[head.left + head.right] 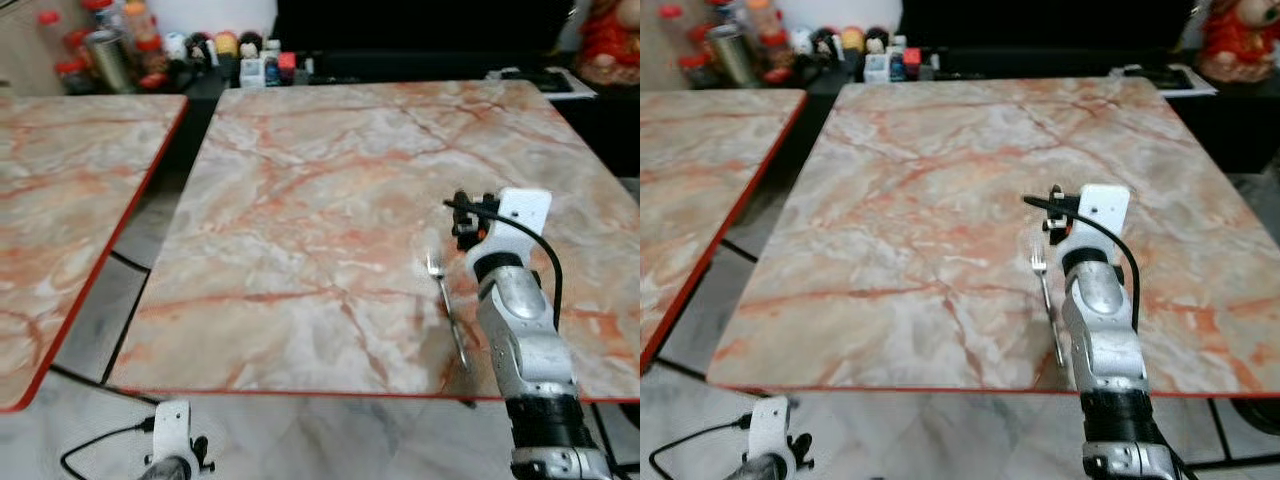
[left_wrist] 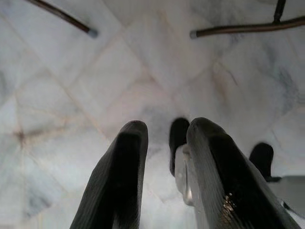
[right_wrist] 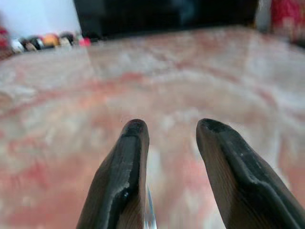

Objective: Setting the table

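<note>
while the right gripper (image 3: 167,138) hovers open and empty over the marble table (image 1: 300,200), lower right of frame, a fork (image 1: 447,308) lies just beside it near the table's front edge.

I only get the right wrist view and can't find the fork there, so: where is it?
Observer: The fork lies flat on the marble table, on the near side of the right gripper, just left of its arm.
Operator: Near the edge?
Observer: Its handle ends close to the table's near red edge, but it is fully on top.
Operator: And the left gripper?
Observer: The left gripper hangs low over the tiled floor.
</note>
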